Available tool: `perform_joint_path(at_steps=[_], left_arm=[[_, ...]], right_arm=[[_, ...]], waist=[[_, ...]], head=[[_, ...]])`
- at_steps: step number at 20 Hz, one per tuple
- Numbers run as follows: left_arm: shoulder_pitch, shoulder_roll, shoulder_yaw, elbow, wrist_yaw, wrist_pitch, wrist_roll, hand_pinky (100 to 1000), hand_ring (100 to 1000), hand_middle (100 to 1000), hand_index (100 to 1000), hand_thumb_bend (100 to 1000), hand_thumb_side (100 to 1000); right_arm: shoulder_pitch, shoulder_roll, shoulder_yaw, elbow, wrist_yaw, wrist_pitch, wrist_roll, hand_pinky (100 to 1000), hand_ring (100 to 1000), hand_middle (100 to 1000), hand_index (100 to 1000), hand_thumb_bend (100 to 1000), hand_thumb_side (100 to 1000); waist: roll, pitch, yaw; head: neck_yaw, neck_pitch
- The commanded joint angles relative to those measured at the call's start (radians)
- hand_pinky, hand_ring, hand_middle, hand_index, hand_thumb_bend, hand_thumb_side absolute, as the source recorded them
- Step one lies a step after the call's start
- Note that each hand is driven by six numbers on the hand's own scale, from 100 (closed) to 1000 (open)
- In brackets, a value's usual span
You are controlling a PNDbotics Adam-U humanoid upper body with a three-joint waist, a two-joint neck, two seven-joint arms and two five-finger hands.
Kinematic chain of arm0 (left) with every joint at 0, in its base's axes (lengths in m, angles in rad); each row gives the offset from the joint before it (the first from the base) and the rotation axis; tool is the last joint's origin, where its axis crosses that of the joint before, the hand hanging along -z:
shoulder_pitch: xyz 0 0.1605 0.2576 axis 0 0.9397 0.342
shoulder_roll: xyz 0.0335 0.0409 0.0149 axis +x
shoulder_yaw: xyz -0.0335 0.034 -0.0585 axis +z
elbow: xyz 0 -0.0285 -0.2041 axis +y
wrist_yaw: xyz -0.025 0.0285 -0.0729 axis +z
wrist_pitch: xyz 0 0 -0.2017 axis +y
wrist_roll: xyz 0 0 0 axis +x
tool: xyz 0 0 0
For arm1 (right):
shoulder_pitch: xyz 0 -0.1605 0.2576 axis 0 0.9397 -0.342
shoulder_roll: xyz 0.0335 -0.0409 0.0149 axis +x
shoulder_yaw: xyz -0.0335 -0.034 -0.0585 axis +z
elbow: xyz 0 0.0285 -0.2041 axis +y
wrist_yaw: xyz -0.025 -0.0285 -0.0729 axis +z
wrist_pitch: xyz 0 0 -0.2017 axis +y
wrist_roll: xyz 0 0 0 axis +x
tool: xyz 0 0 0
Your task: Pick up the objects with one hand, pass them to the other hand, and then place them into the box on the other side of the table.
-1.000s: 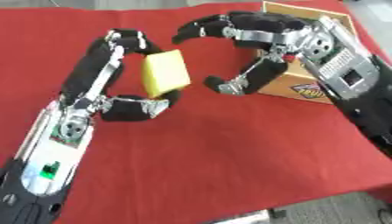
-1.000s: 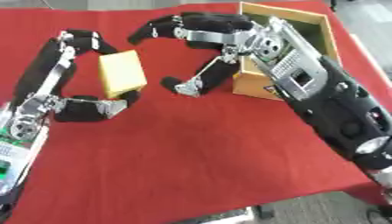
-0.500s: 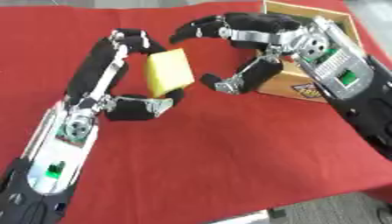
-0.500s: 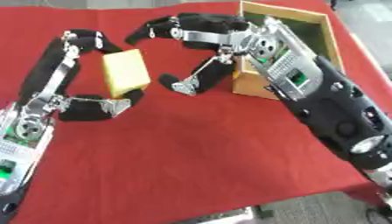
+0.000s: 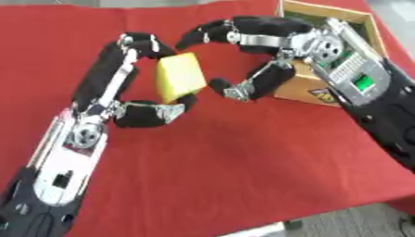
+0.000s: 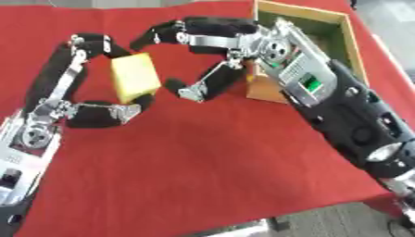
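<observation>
red cloth covers the table. left hand comes in from the near left, arm running up the left side. its fingers and thumb are curled round a yellow block, pinching it from the far top corner and the near bottom edge. the block is held upright above the cloth, left of centre, broad face toward the right.

right hand reaches in from the right, just beside the block. its fingers arch over the far side, the thumb pointing in from below, spread apart in a wide c shape facing the block. the thumb tip sits close to the block's near right edge; contact cannot be told. nothing is in its grasp.

wooden box stands at the far right of the cloth, open top, dark green inside. the right hand's wrist partly covers its near left wall.
</observation>
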Motion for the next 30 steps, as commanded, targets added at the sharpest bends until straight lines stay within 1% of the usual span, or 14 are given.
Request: perform_joint_path(at_steps=[1,2,3,4,12,13,19,23,30], left_arm=[[-0.019,-0.008,0.008,-0.005,-0.013,0.001,0.01,637,602,430,482,100,133],[-0.018,-0.008,0.01,-0.004,-0.015,0.002,0.012,637,602,430,482,100,133],[-0.018,-0.008,0.012,-0.002,-0.017,0.003,0.014,637,602,429,482,100,132],[-0.018,-0.008,0.013,-0.001,-0.019,0.004,0.015,637,602,429,482,100,132],[-0.02,-0.019,0.01,0.002,-0.02,0.0,0.017,637,602,429,483,100,131],[-0.02,-0.021,0.009,0.001,-0.02,-0.001,0.016,636,602,428,482,100,132],[-0.017,-0.032,0.003,-0.002,-0.015,-0.005,0.016,636,601,426,488,100,130],[-0.015,-0.038,-0.001,-0.005,-0.006,-0.011,0.016,635,600,424,491,104,124],[-0.016,-0.043,-0.005,-0.012,-0.005,-0.014,0.019,633,597,420,492,107,117]], right_arm=[[-0.008,-0.016,-0.008,-0.014,-0.01,-0.006,0.017,1000,1000,920,1000,113,100],[-0.007,-0.017,-0.01,-0.018,-0.013,-0.009,0.022,1000,1000,920,1000,118,100],[-0.007,-0.019,-0.012,-0.022,-0.016,-0.011,0.026,1000,1000,919,1000,160,100],[-0.006,-0.02,-0.014,-0.028,-0.019,-0.014,0.03,1000,1000,919,1000,170,100],[-0.009,-0.017,-0.014,-0.029,-0.024,-0.005,0.059,1000,1000,924,1000,159,100],[-0.009,-0.016,-0.014,-0.026,-0.022,-0.003,0.059,1000,1000,924,1000,140,100],[-0.011,-0.009,-0.014,-0.005,-0.016,0.019,0.04,1000,1000,917,1000,104,100],[-0.014,-0.005,-0.012,0.005,-0.005,0.033,0.023,1000,1000,914,1000,100,100],[-0.01,-0.007,-0.008,0.005,0.002,0.035,0.025,1000,1000,921,1000,100,117]], waist=[[0.0,-0.016,-0.004],[0.0,-0.016,-0.004],[0.0,-0.016,-0.005],[0.0,-0.016,-0.006],[0.0,-0.015,-0.002],[-0.001,-0.014,-0.001],[-0.002,-0.011,0.004],[-0.003,-0.008,0.004],[-0.003,-0.008,0.005]], head=[[-0.003,-0.006],[-0.003,-0.005],[-0.003,-0.005],[-0.002,-0.005],[-0.015,-0.002],[-0.017,-0.003],[-0.027,-0.005],[-0.031,-0.005],[-0.031,-0.004]])
